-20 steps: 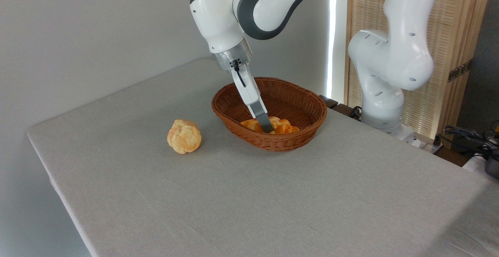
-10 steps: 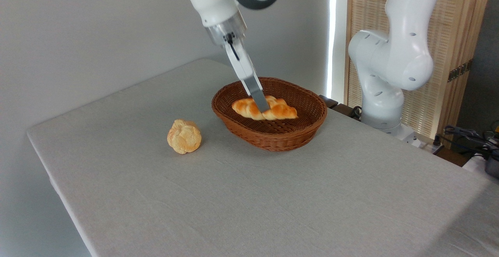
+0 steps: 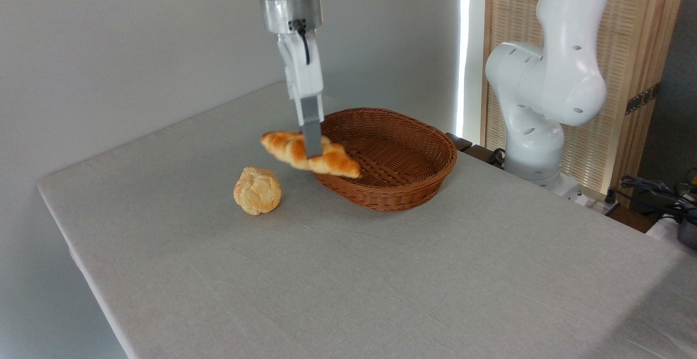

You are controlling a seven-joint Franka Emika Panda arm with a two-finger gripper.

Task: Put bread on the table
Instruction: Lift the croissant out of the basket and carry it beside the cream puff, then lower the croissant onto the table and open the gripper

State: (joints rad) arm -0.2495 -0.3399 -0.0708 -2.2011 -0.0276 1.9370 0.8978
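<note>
The golden-orange braided bread (image 3: 333,162) hangs in the air over the left rim of the wicker basket (image 3: 405,184), tilted with its right end lower. My gripper (image 3: 312,153) points straight down and is shut on the loaf's middle. The light-grey table (image 3: 381,272) lies below, and the loaf does not touch it.
A round pale-yellow bun (image 3: 257,190) sits on the table left of the basket. The arm's white base (image 3: 536,146) stands at the back right by a wooden screen. Cables lie past the table's right edge.
The gripper lifted the bread out of the basket and carried it left, from inside the basket to above its left rim. The bun and basket stayed put.
</note>
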